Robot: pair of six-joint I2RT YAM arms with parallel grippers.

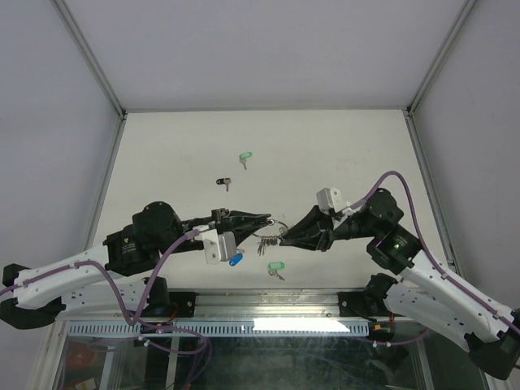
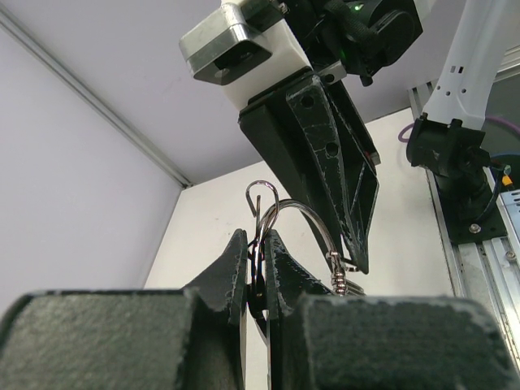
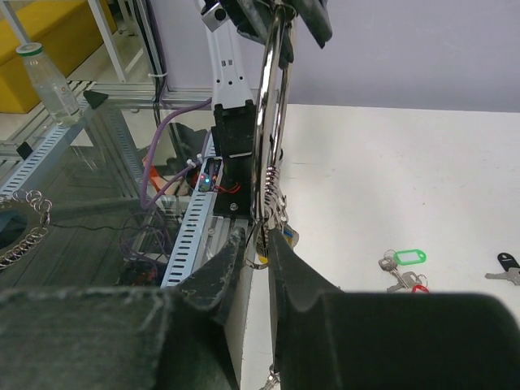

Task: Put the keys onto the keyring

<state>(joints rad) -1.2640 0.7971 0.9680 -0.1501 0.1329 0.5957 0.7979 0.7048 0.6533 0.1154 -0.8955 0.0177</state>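
Note:
The keyring (image 1: 276, 227) is a thin silver wire ring held in the air between my two grippers, with a cluster of small keys (image 1: 264, 244) hanging from it. My left gripper (image 1: 270, 219) is shut on one side of the ring wire (image 2: 262, 213). My right gripper (image 1: 283, 237) is shut on the other side, where the keys hang (image 3: 268, 183). In the right wrist view the ring (image 3: 272, 106) rises upright from my jaws. Loose keys lie on the table: one with a green tag (image 1: 245, 157), one with a black tag (image 1: 223, 182), and a green-tagged one (image 1: 276, 266) nearer me.
A blue tag (image 1: 236, 260) shows beside the left wrist. In the right wrist view a green tag (image 3: 410, 257), a red tag (image 3: 419, 288) and a black tag (image 3: 508, 260) lie on the white table. The table's metal front rail (image 1: 268, 305) runs just below the grippers.

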